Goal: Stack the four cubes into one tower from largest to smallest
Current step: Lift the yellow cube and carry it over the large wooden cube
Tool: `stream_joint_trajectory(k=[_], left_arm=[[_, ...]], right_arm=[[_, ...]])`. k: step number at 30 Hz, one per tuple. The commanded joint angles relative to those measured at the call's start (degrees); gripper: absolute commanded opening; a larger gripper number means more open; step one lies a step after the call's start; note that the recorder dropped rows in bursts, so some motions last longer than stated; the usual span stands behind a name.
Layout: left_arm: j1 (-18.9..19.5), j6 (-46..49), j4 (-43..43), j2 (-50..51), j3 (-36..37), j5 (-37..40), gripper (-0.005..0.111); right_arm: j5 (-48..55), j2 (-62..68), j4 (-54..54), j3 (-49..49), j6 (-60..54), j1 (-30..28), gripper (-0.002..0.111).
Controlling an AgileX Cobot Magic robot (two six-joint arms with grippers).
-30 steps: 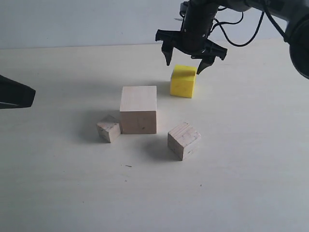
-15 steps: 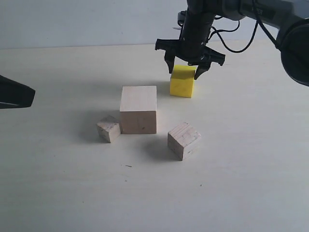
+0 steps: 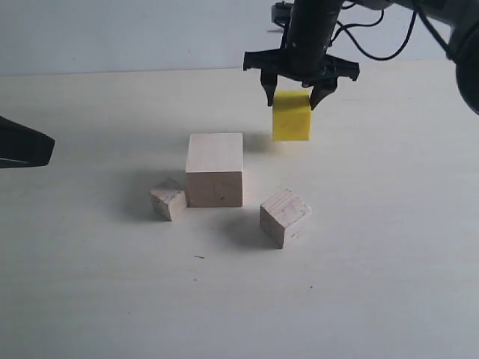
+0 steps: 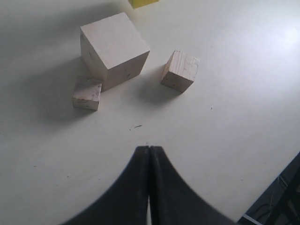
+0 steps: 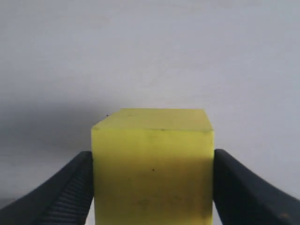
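Note:
My right gripper (image 3: 293,102) is shut on the bright yellow cube (image 3: 292,117), holding it by two opposite sides a little above the table at the back right. In the right wrist view the yellow cube (image 5: 152,168) fills the space between the black fingers (image 5: 70,192). The large pale wood cube (image 3: 215,169) stands mid-table, with the small wood cube (image 3: 168,199) against its left side and the medium wood cube (image 3: 284,216) to its front right. My left gripper (image 4: 149,149) is shut and empty, well back from the large cube (image 4: 114,49).
The pale tabletop (image 3: 359,299) runs bare toward the front and right. A grey wall (image 3: 112,30) lies behind its far edge. The left arm's dark tip (image 3: 30,144) pokes in at the left edge. Cables hang above the right arm.
The right gripper came down round the yellow cube, closed on it and lifted it slightly off the table. The left arm and the wood cubes have not moved.

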Motion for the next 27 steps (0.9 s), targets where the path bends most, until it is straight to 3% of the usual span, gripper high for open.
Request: stream_joint_trajectory(k=[1,14,27], left_arm=[[-0.15,0.01,-0.15,-0.33,0.22,-0.79,0.0],[-0.15,-0.23,0.11,-0.33,0.22,-1.25,0.0],[-0.15,-1.75,1.4,-0.33,0.22,-1.03,0.0]], right_arm=[[0.5,-5.33,0.0,-0.51,-3.31,-0.22,0.0],[0.5,-15.23,0.7,0.27,-3.15,6.84,0.0],[-2.87,-26.79,1.08,22.17,0.29,14.45,0.0]])
